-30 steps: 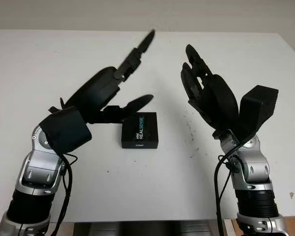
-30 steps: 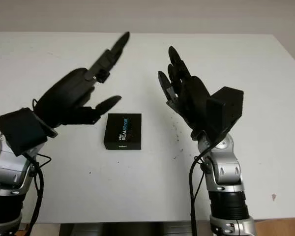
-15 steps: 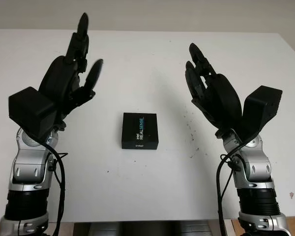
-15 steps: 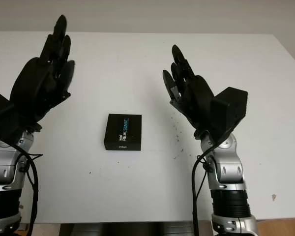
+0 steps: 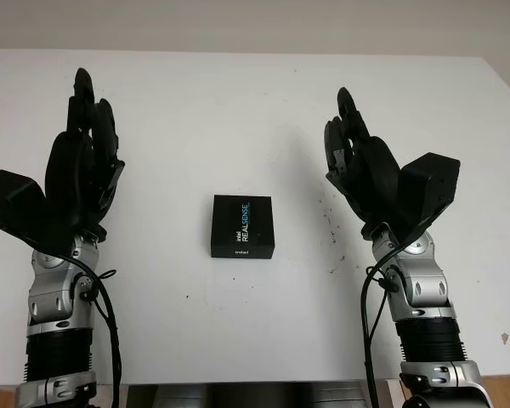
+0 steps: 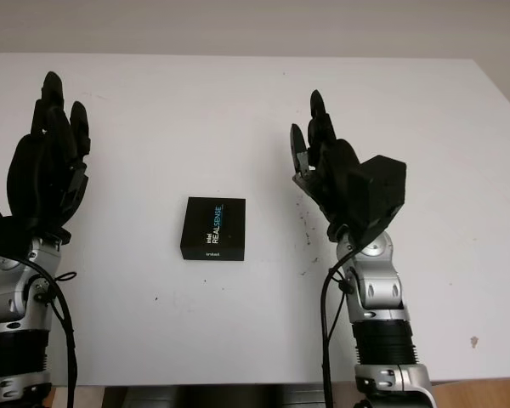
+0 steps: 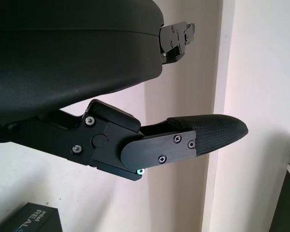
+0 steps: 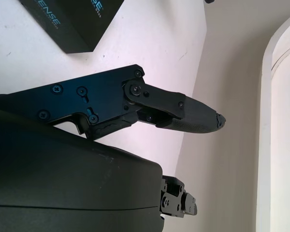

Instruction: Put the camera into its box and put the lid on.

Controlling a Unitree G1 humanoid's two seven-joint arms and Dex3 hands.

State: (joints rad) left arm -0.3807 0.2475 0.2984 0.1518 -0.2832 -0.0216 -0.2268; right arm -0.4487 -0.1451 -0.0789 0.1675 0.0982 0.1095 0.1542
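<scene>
Left eye view puts the small black rectangular box with "REALSENSE" printed on its lid (image 5: 242, 225) dead centre of the frame, lid on, lying flat on the white table (image 5: 255, 93). No hand is touching it. On the left side of the frame, the left hand (image 5: 83, 166) is raised above the table, open and holding nothing, well apart from the box. Over on the right side, the right hand (image 5: 361, 166) is up as well, open and empty, palm turned inward, also well apart from the box. Left wrist view catches a corner of the box in its lower left corner, beyond the black fingers (image 7: 203, 135). Right wrist view has the box at its upper left edge, again beyond an uncurled finger (image 8: 193, 118).
</scene>
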